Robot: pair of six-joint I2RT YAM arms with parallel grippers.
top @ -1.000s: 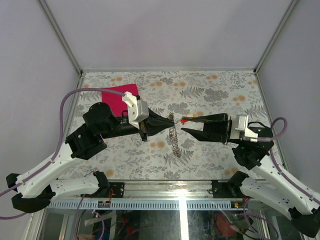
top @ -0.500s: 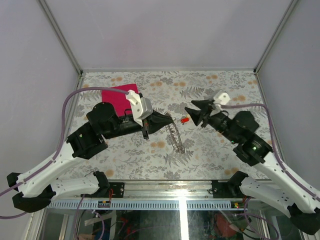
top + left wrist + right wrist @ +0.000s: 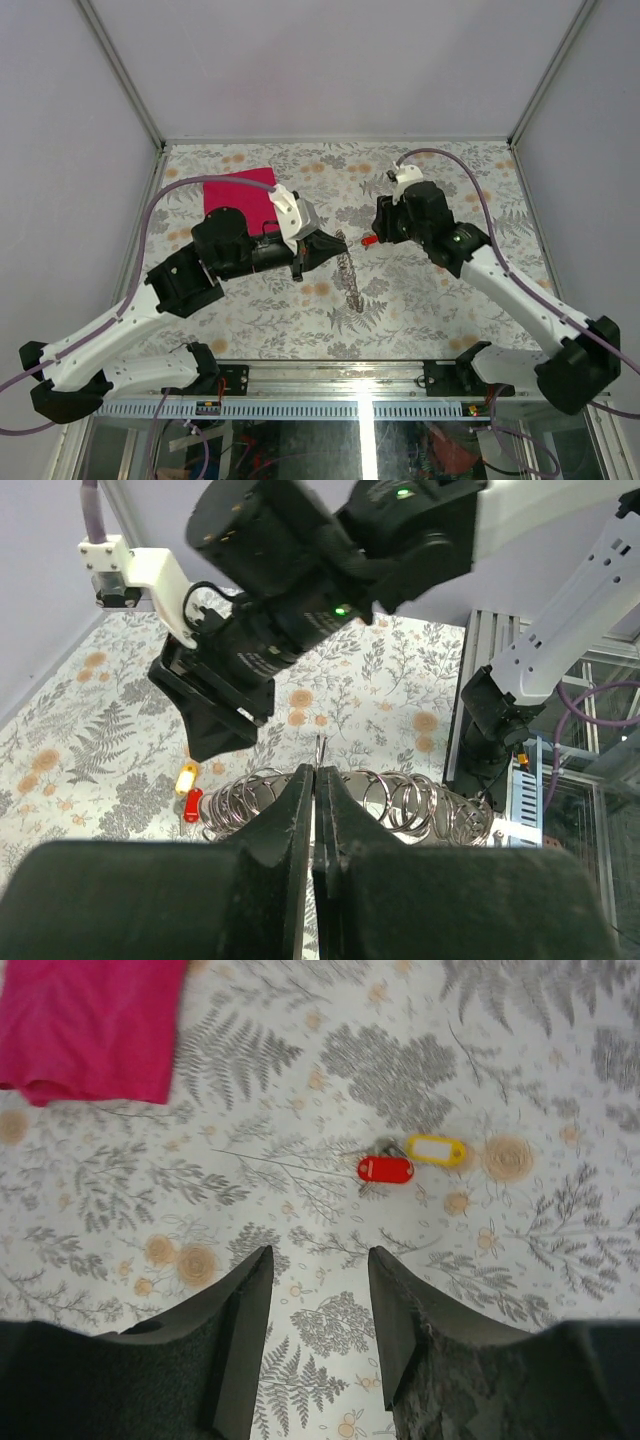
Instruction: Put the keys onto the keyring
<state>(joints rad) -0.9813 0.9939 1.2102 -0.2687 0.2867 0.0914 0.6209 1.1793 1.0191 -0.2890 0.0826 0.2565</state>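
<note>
L gripper sits approx mid desk, jaws pinched tight on a thin wire of the keyring. The ring's coils trail from the tips toward the near edge. The keys, w/ red + yellow tags, lie flat on the desk just right of those tips. R gripper hangs over them, jaws partly apart, nothing btwn. Pink cloth lies by the far-left corner.

One red-headed key, one yellow-headed key, one coiled keyring and one pink cloth.
</note>
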